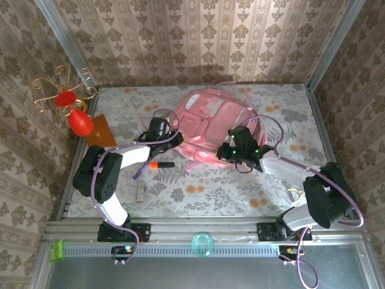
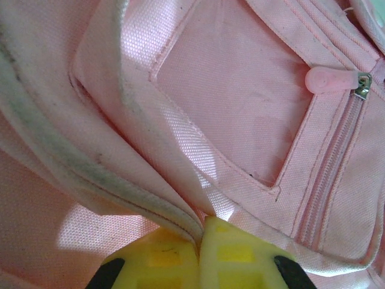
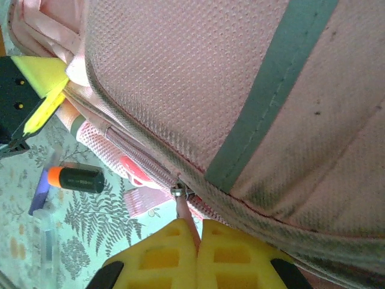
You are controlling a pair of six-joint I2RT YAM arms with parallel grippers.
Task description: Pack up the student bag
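Student bag (image 1: 210,117) lies mid-bench (image 1: 240,192) toward the far edge, between my hands: left hand (image 2: 201,244) pinching its fabric, right hand (image 3: 197,241) clamped on a zip pull (image 3: 184,211), track running toward the left hand.

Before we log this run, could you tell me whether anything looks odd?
On the student bag, pale piping above the left tool is smudged with grime; an orange-capped marker lies loose on the table.
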